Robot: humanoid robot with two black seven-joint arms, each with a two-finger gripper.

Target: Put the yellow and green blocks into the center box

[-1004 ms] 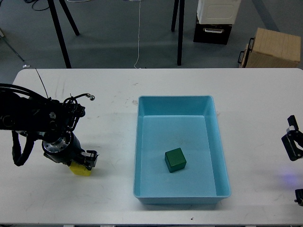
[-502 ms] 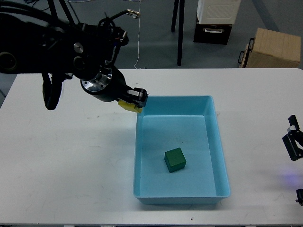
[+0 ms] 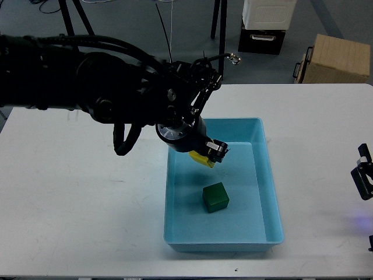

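Note:
My left gripper (image 3: 208, 155) is shut on a yellow block (image 3: 200, 158) and holds it over the light blue box (image 3: 274, 204), above its rear left part. A green block (image 3: 215, 197) lies on the box floor near the middle, just below and right of the held block. My left arm stretches in from the left across the table. My right gripper (image 3: 364, 179) shows only in part at the right edge; I cannot tell whether it is open or shut.
The white table (image 3: 87, 204) carries the box at its centre. Beyond the far edge stand black stand legs (image 3: 221, 41), a black and white case (image 3: 262, 26) and a cardboard box (image 3: 335, 58) on the grey floor.
My left gripper carried the yellow block from the table's left front up and rightward, over the box's rim, to above the box interior. The green block stayed put; my right gripper shifted slightly to the right.

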